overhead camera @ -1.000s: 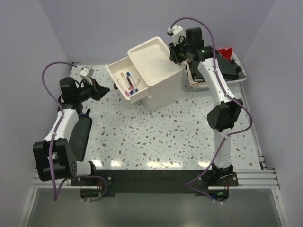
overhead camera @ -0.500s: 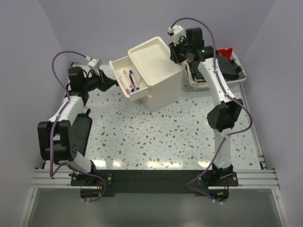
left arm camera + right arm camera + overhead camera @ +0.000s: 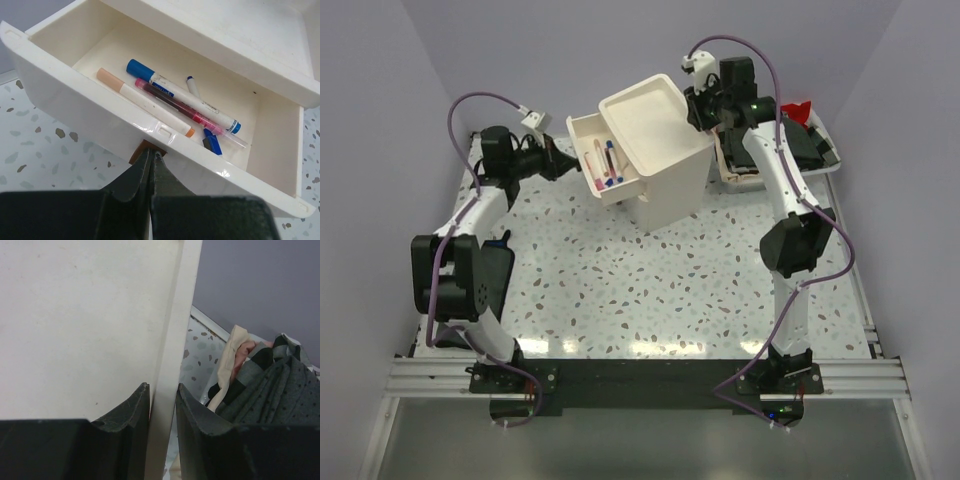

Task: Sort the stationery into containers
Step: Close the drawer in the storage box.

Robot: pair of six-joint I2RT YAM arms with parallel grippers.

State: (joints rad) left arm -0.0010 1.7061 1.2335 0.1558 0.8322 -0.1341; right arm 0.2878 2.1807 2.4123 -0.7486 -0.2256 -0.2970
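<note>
The cream-white cabinet (image 3: 665, 165) stands at the back of the table with its top drawer (image 3: 582, 135) pulled partly out to the left. Inside the drawer (image 3: 60, 85) lie a white pen with blue caps (image 3: 181, 98), a pink-maroon pen (image 3: 175, 106), a white pen with orange ends (image 3: 142, 101) and a small blue piece (image 3: 212, 142). My left gripper (image 3: 151, 153) is shut, its tips against the brown handle (image 3: 141, 149) under the drawer front. My right gripper (image 3: 162, 386) is shut on the cabinet's raised top rim (image 3: 172, 340), one finger on each side.
A white tray (image 3: 823, 168) with dark folded cloths (image 3: 272, 385) sits to the right of the cabinet, close to my right gripper. A red object (image 3: 798, 108) lies at the tray's far end. A dark pad (image 3: 492, 282) lies near the left arm's base.
My left arm swung right and toward the back, to the drawer front. The drawer has slid further into the cabinet, and the cabinet has shifted slightly right. The right gripper kept its hold.
</note>
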